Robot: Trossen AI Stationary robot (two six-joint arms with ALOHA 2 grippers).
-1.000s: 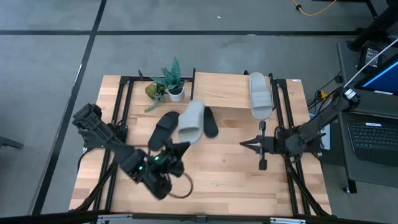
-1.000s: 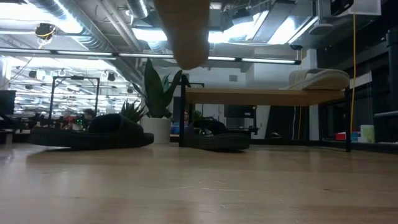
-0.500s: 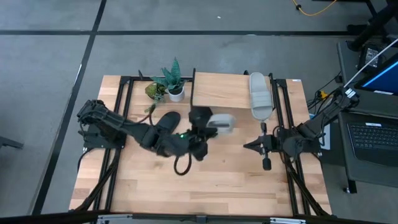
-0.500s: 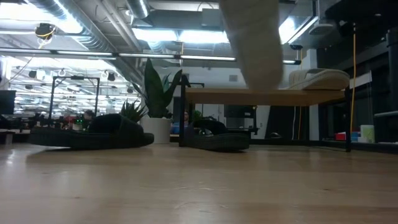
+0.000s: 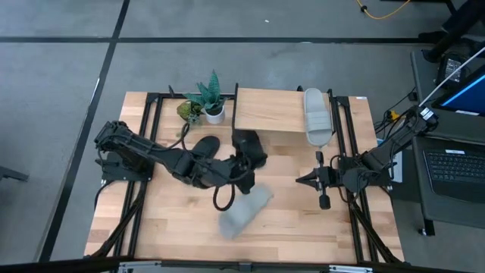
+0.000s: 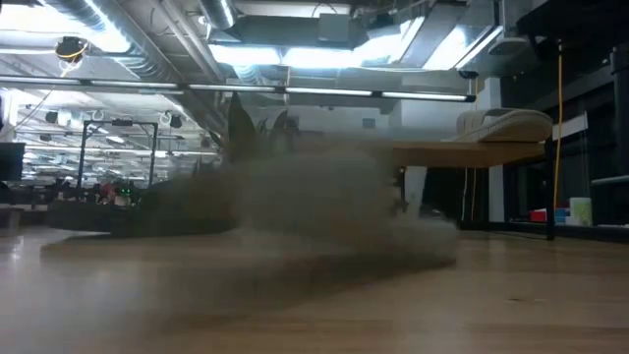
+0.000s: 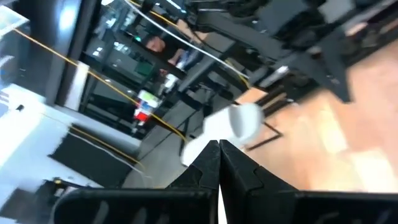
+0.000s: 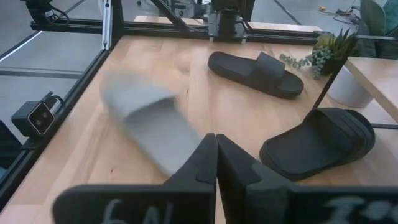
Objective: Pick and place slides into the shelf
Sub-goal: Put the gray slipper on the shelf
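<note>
Left gripper (image 5: 247, 171): matte black fingers pressed flat together, holding nothing; it sits over the table's middle, beside the black slides.
Right gripper (image 5: 299, 179): two dark fingers closed into a thin wedge, empty, low over the table's right half, in front of the shelf.
Loose grey slide (image 5: 244, 211): pale, smooth, rounded foam-like sandal with a wide strap, blurred, moving free over the tabletop near the front edge, apart from both grippers.
Shelved grey slide (image 5: 317, 115): same pale moulded shape, resting lengthwise on the right end of the shelf top.
Black slide (image 5: 203, 149): matte, ribbed-looking strap, flat on the table left of the shelf.
Second black slide (image 5: 251, 145): at the shelf's front left corner, just beside the left gripper.
Shelf (image 5: 269, 111): light wood rectangular board on a thin black metal frame, at the table's far side.
Table (image 5: 288, 227): pale wood planks with visible grain.
Plant (image 5: 209, 97): spiky green leaves in a small white pot, left of the shelf.
</note>
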